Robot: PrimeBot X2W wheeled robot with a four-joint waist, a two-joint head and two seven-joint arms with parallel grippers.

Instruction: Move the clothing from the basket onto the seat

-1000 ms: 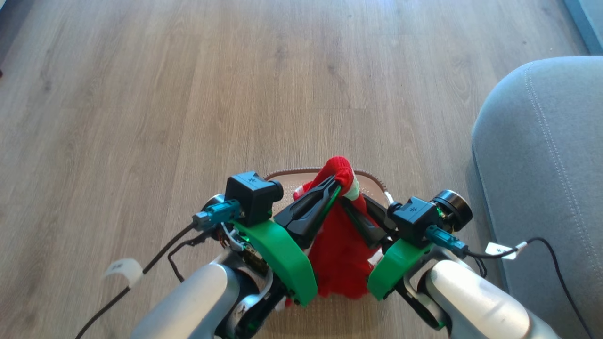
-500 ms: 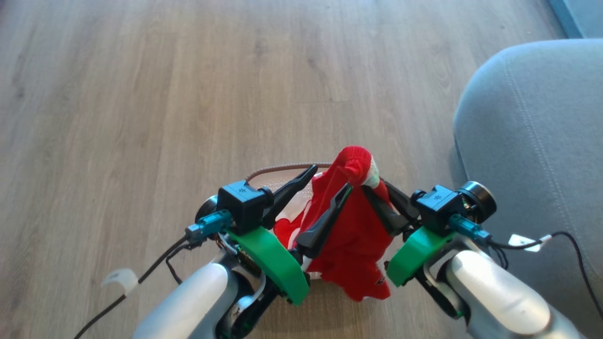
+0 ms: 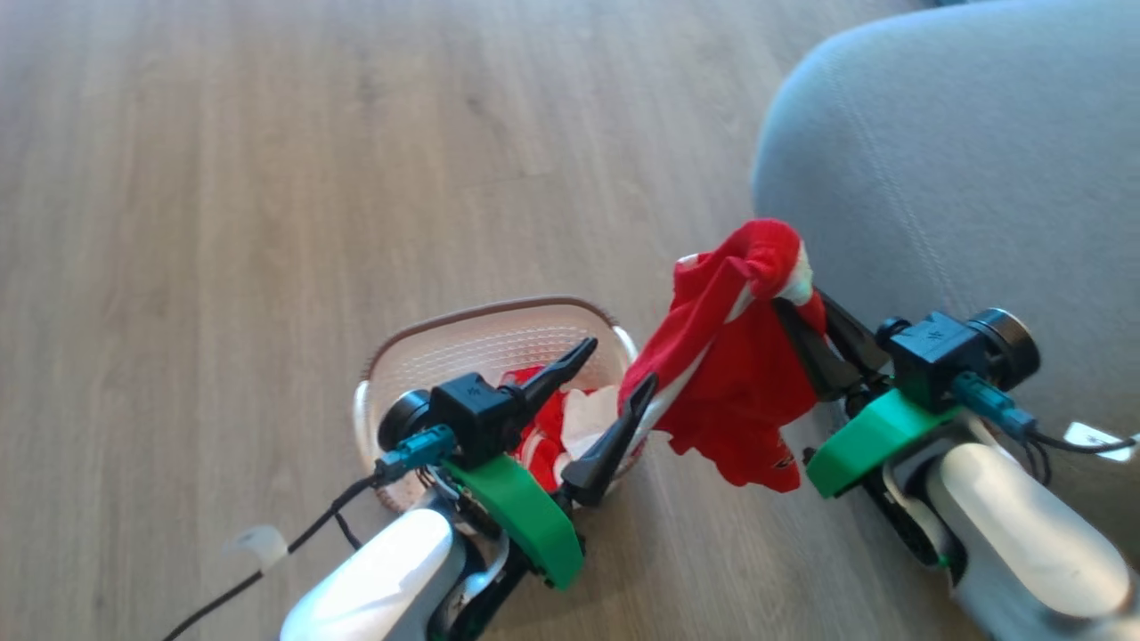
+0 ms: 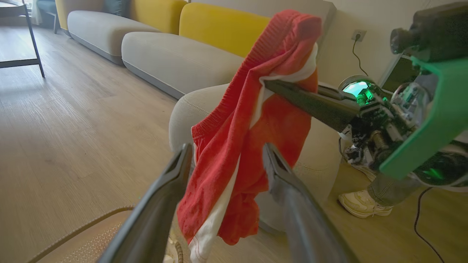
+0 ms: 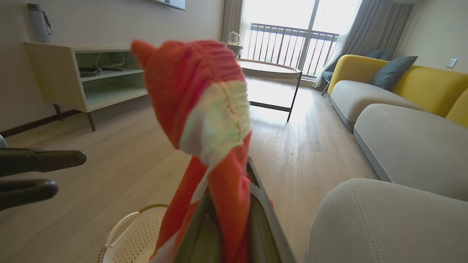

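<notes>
My right gripper (image 3: 788, 301) is shut on a red garment with white trim (image 3: 730, 356), holding it up in the air between the basket and the seat. The garment (image 4: 256, 120) hangs down from those fingers. The grey-blue seat (image 3: 962, 178) lies just right of it. My left gripper (image 3: 618, 362) stands open over the cream basket (image 3: 485, 343), apart from the held garment. More red fabric (image 3: 539, 436) and a white cloth (image 3: 592, 414) lie in the basket. In the right wrist view the garment (image 5: 193, 91) bunches above my right gripper (image 5: 230, 182), with the basket (image 5: 135, 233) below.
Wooden floor (image 3: 223, 223) spreads to the left and ahead. A long sofa with yellow backs (image 4: 182, 62) runs behind the seat. A person's shoe (image 4: 362, 204) stands beside the seat. A low table (image 5: 270, 73) and a shelf unit (image 5: 84, 76) stand further off.
My left gripper opened and let go of the red garment. My right gripper carried the garment right, off the basket toward the seat. The camera turned right as well.
</notes>
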